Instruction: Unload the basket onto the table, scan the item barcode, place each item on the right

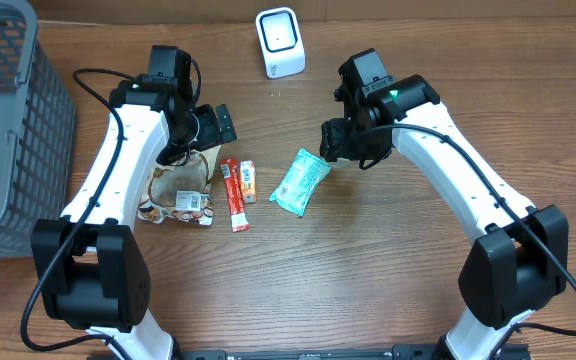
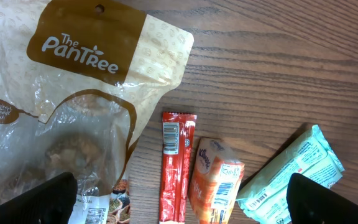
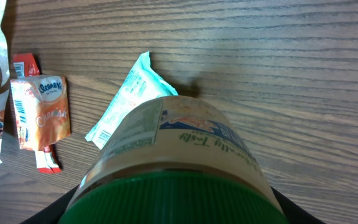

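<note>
Two white arms reach in over a wooden bench (image 1: pixel 388 280). The right arm (image 1: pixel 468 175) ends just right of centre, and the right jaws are clamped on a jar (image 3: pixel 179 143), one dark finger showing at each side of it in the right wrist view. The jar has a ribbed green lid (image 3: pixel 173 199) nearest the camera and a pale paper label with printing on it. It is held off the bench, above the wood just beside the mint-green packet (image 1: pixel 300 182). From overhead the jar is mostly hidden under the wrist. A white barcode scanner (image 1: pixel 280 42) stands near the back edge of the bench, to the left of the held jar and apart from it.

The left arm (image 1: pixel 118 170) hangs over the loose items on the left. The left jaws stand wide apart and hold nothing, their dark fingertips (image 2: pixel 42 202) at the bottom corners of the left wrist view. Below them lies a clear and brown PanTree pouch (image 2: pixel 98 62), flat on the bench. To its right lie a red stick packet (image 2: pixel 178 168), a small orange packet (image 2: pixel 216 180) touching the stick, and then the mint-green packet, barcode side up. A grey mesh basket (image 1: pixel 8 120) sits at the far left edge.
</note>
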You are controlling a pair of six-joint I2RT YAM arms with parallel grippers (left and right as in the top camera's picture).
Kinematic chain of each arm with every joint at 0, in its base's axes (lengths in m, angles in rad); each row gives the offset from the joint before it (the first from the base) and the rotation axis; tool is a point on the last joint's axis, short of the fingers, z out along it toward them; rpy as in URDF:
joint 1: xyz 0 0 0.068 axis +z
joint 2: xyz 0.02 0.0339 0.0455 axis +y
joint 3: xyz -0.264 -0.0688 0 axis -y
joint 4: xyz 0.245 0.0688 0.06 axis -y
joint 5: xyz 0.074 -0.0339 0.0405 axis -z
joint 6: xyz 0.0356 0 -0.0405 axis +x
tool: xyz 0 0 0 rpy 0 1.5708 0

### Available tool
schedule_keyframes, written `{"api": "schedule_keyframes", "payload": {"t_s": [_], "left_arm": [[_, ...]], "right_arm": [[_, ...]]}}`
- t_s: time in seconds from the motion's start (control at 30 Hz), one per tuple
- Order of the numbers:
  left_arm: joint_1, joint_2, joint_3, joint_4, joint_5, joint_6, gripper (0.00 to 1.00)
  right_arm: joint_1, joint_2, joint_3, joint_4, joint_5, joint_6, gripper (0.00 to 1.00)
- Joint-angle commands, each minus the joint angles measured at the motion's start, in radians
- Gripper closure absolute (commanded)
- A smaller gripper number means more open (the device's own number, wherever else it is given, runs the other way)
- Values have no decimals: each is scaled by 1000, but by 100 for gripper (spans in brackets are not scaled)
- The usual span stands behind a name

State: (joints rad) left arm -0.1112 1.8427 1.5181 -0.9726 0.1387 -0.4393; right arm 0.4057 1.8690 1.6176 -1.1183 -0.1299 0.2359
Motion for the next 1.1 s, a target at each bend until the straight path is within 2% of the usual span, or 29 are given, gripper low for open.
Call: {"api": "schedule_keyframes", "payload": {"t_s": [0.0,0.07,0.27,0.47,0.53,0.7,0.97,1.07], "left_arm": [[-1,-1,20,-1,8,-3,1],[-1,-1,20,-1,8,-3,0],[-1,-1,20,-2,8,-3,0],[-1,-1,20,-1,8,-3,0],[-1,-1,20,-2,8,-3,0],[-1,-1,20,-1,8,-3,0],[-1,-1,20,-1,8,-3,0],[-1,-1,20,-1,8,-3,0]], "right_arm": [[-4,-26,26,6,-57,3,96],[-4,-26,26,19,-131,8,96],[-4,-26,26,68,-208,265,96],[-4,-26,26,61,-209,632,96],[-4,-26,26,59,-208,707,96],[-8,-26,26,35,-203,793,95],[-11,-26,19,-105,164,790,95],[-13,-25,-14,-84,207,823,94]]}}
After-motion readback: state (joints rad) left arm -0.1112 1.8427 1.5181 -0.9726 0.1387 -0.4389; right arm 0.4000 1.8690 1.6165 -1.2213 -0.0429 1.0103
